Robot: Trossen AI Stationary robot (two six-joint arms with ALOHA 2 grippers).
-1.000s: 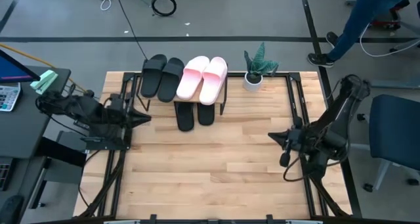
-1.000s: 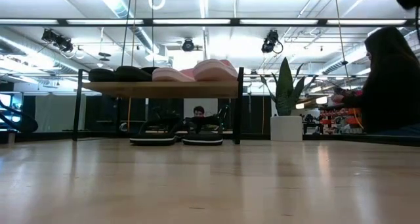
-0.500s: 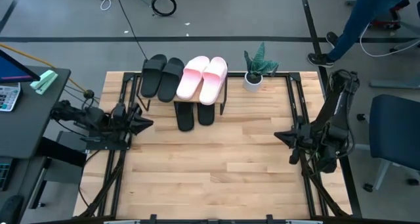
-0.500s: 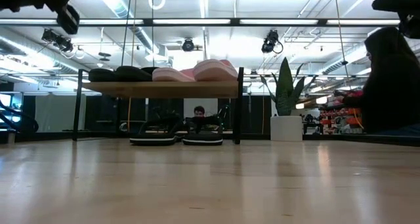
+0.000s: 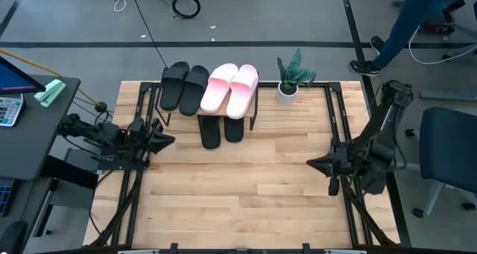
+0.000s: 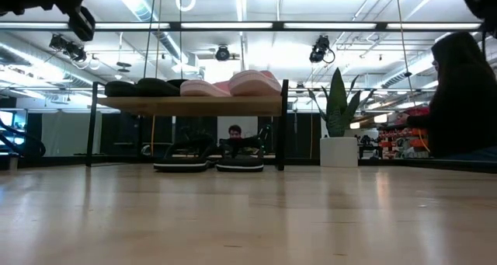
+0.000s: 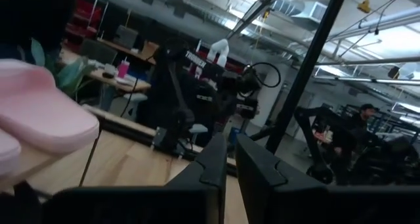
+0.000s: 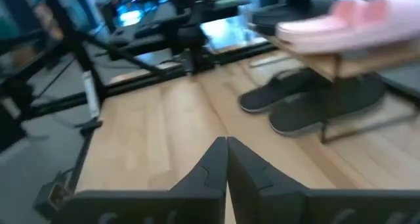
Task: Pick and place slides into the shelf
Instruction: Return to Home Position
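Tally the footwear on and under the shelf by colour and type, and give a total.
Black slides, on top of the shelf: 2
Pink slides, on top of the shelf: 2
Black flip-flops, under the shelf: 2
Total: 6

We see a grey floor [image 5: 261, 27] crossed by dark lines around the pale wooden counter [image 5: 246, 194]. A coil of black cable [image 5: 185, 4] lies on the floor beyond the counter's far edge. A dark side desk [image 5: 30, 142] with a calculator [image 5: 7, 110] stands at the left, and a blue chair [image 5: 447, 153] at the right. A potted plant [image 5: 291, 79] sits at the counter's far edge. At counter height we look into a hall lit by long ceiling lamps [image 6: 233, 26], where a person [image 6: 462, 102] sits at the right.
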